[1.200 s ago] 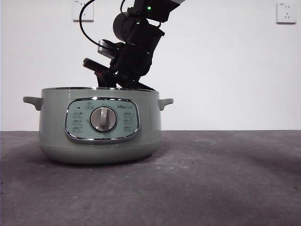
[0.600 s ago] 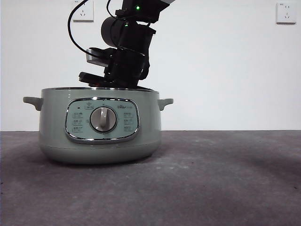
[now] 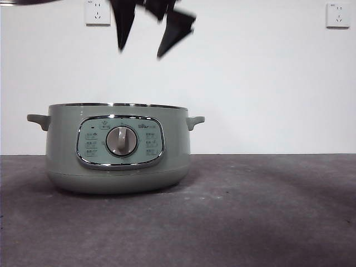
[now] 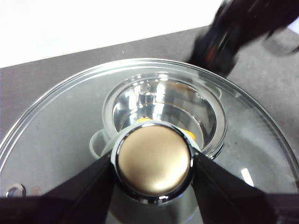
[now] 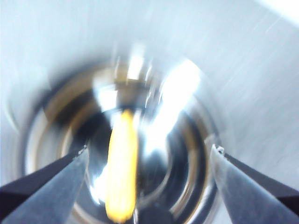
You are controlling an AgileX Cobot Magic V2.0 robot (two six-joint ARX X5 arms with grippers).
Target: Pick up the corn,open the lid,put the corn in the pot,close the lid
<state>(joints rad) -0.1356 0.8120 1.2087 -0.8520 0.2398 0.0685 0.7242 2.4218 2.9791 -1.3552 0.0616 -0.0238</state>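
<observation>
Risen clear of the sage-green electric pot (image 3: 118,150), the right end effector (image 3: 149,39) hangs open above the orange-yellow toy corn (image 5: 120,170) lying inside; the left end effector (image 4: 154,163) grips the glass lid (image 4: 56,126) by its knob.

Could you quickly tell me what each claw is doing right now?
Left claw: shut on the lid knob.
Right claw: open, empty, above the corn in the pot.

Blurred corn (image 5: 120,168) inside pot (image 5: 56,107), beneath wide-spread right gripper (image 5: 148,161)
</observation>
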